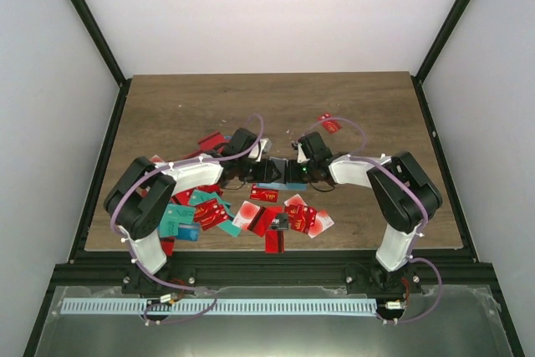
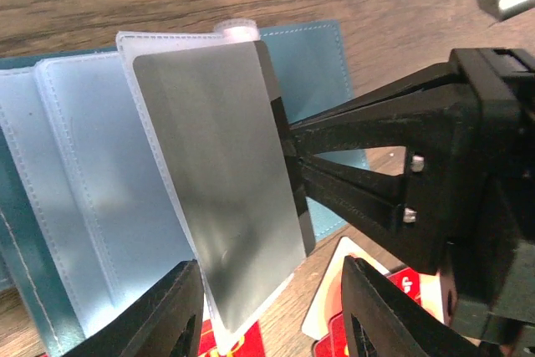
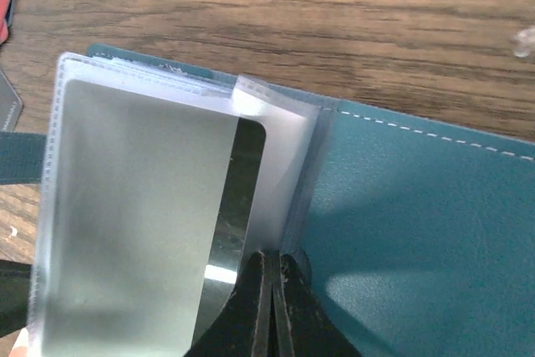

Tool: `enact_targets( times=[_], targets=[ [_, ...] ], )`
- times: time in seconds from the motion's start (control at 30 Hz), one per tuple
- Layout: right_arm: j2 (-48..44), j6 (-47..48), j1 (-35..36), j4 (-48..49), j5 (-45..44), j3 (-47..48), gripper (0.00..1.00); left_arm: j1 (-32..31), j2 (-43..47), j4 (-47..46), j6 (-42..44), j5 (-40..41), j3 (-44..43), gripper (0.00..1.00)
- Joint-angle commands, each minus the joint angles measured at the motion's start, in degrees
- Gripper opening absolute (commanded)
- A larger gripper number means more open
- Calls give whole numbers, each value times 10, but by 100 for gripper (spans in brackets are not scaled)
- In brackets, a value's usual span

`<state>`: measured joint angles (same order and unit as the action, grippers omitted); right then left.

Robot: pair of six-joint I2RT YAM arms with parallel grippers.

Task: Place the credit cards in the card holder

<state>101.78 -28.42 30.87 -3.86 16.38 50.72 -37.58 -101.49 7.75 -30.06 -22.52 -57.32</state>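
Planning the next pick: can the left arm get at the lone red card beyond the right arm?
Probably not: the right gripper, shut on a sleeve of the card holder, sits between the left gripper and that card.

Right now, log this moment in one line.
right gripper: shut on card holder sleeve | card: partly inside card holder | left gripper: open

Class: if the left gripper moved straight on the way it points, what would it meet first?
Most likely the lower edge of the grey card beside the right gripper, partly inside the card holder's clear sleeve; exact depth from the left gripper is unclear.
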Motion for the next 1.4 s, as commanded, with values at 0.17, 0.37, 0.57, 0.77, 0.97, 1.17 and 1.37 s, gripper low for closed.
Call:
enact_targets(
  times=[0.17, 0.37, 0.57, 0.77, 0.97, 1.17, 1.37],
  targets=[
    [-1, -12, -2, -64, -18, 7, 1, -2, 11, -99, -25, -72, -8, 46],
    [3, -17, -3, -56, -11, 2, 1, -2, -5, -138, -35, -86, 5, 42],
    [3, -20, -3, -58, -3, 6, 1, -2, -30, -134, -34, -70, 1, 35],
    [-17, -18, -3, -76, -10, 18, 1, -4, -41, -147, -35, -80, -8, 23],
    [-53, -7, -7, -111, -18, 30, 6, -9, -60, -114, -25, -67, -39, 19],
    [-97, 3, -14, -156, -38, 34, 24, -19, -72, -5, 1, 2, -91, 19],
    [-172, -17, -28, -182, -91, 9, 33, -51, -105, 109, 30, 96, -172, 20]
  ],
)
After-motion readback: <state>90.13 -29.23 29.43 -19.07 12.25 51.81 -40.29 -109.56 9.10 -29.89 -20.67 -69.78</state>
